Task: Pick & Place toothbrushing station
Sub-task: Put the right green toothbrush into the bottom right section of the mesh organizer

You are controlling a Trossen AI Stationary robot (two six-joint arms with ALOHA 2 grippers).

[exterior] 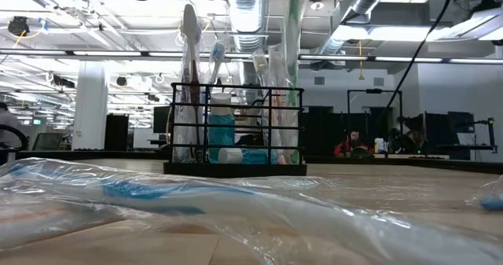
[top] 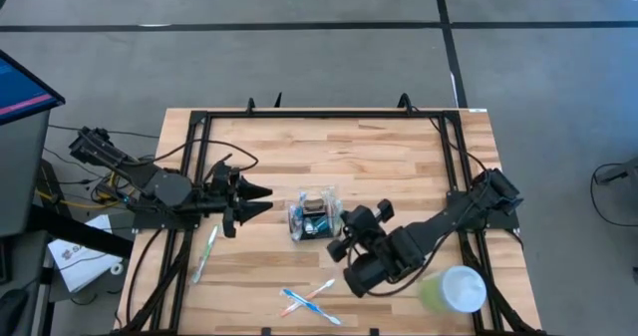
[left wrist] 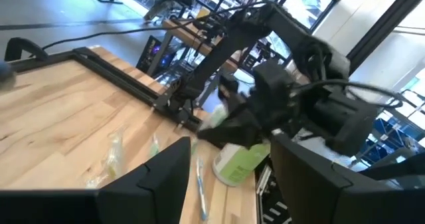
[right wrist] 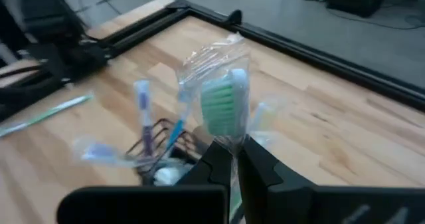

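Gripping a wrapped green-bristled toothbrush [right wrist: 224, 104] between pinched fingers, the right end effector [top: 351, 238] sits just at 3 o'clock of the toothbrushing station [top: 315, 214], which stands near the middle of the desk [top: 399, 157]. In the right wrist view the brush head in its clear wrapper rises from between the closed fingers, with the station's black wire frame and other brushes just beyond it. The low view shows the station [exterior: 236, 127] upright, holding several wrapped toothbrushes, a blue-and-white tube among them. The left end effector [top: 261, 199] hovers at 9 o'clock of the station, fingers parted to a middling gap with nothing between them, a short way off. A loose pale green toothbrush [top: 204, 254] lies at 8 o'clock near the desk's left edge. Two more wrapped toothbrushes [top: 309, 300] lie crossed at 6 o'clock near the front edge. A pale green cup with white lid [top: 454, 291] rests at 4 o'clock, beside the right arm, near the desk's right front corner.
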